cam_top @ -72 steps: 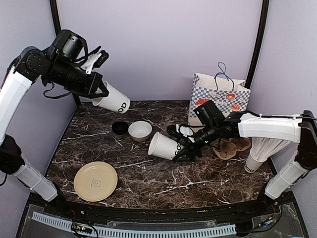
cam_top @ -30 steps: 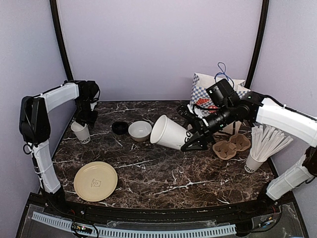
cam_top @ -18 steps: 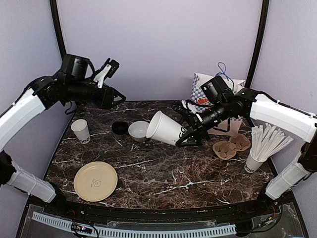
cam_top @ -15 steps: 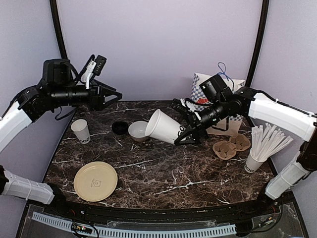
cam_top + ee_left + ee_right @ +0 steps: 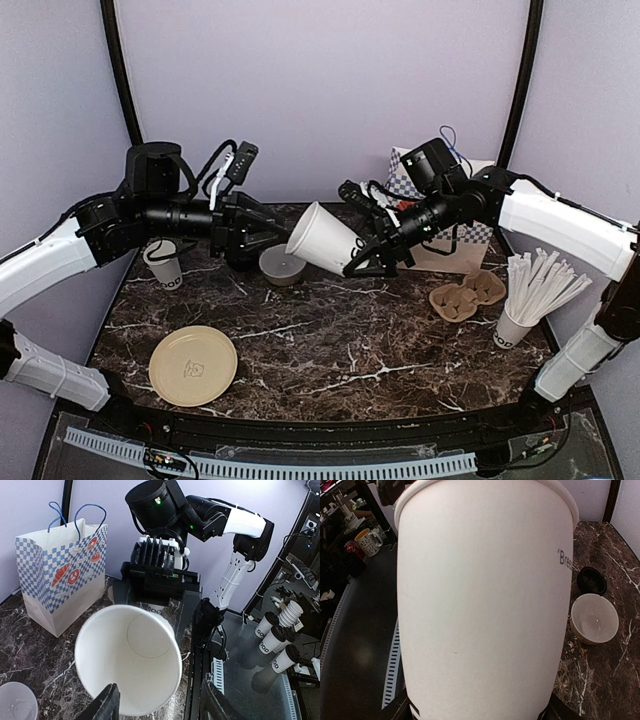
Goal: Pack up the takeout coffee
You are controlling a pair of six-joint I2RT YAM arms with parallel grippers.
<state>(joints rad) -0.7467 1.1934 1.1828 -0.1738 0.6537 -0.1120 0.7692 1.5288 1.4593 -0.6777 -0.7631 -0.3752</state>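
Observation:
A white paper cup with dark print near its base hangs tilted above the table, mouth toward the left. My right gripper is shut on its base end. In the right wrist view the cup fills the frame above that gripper. My left gripper is open right at the cup's mouth. The left wrist view looks straight into the empty cup, its lower rim just above the spread left gripper. A second small white cup stands on the table at the left, partly behind my left arm.
A low white bowl and a black lid lie below the held cup. The checkered paper bag stands behind my right arm. A brown cup carrier, a cup of white sticks and a yellow plate sit nearer.
My left arm has swung from the back left over to the held cup's mouth, leaving the small cup standing at the left. My right gripper has carried its cup up.

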